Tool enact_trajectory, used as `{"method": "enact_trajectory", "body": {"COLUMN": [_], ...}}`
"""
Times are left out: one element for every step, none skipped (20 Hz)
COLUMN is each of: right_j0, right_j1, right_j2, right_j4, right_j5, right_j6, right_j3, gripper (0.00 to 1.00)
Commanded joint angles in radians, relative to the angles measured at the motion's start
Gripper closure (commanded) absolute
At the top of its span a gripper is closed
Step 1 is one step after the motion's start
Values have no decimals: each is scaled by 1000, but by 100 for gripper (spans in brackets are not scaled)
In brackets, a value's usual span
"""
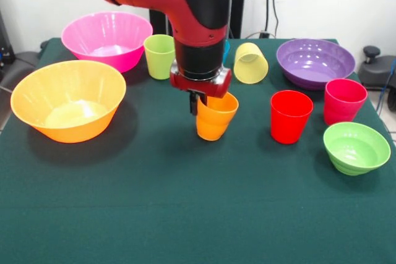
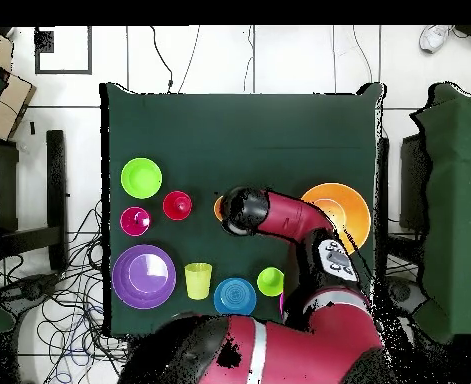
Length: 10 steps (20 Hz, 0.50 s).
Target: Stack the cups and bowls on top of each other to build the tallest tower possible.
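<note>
The ribbed orange plastic cup [image 1: 216, 115] stands slightly tilted near the middle of the green cloth-covered table [image 1: 185, 214], with the red plastic cup [image 1: 290, 115] to its right in the front view. The gripper [image 1: 195, 102] is seen at the orange cup's rim, apparently clamped on its wall, one finger outside. A firm rim hold and level carriage are advised.

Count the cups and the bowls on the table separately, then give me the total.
Cups: 5 (orange cup, lime green cup, pale yellow cup, red cup, pink-red cup)
Bowls: 5 (orange bowl, pink bowl, purple bowl, light green bowl, blue bowl)
Total: 10
</note>
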Motion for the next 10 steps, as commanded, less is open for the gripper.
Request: {"method": "enact_trajectory", "body": {"right_j0": [-70, -76, -81, -85, -88, -92, -95, -100, -104, -108], "right_j1": [40, 40, 40, 41, 42, 45, 46, 50, 52, 54], "right_j2": [170, 175, 181, 185, 189, 191, 195, 199, 204, 207], "right_j4": [-42, -45, -48, -51, -54, -58, -61, -63, -64, -65], "right_j5": [59, 60, 59, 59, 58, 58, 57, 57, 55, 55], "right_j6": [-92, -92, -92, -92, -90, -90, -90, -92, -91, -91], "right_j3": [-54, -51, -49, -48, -47, -48, -48, -51, -49, -51], "gripper": [100, 100, 100, 100, 100, 100, 100, 100, 100, 100]}}
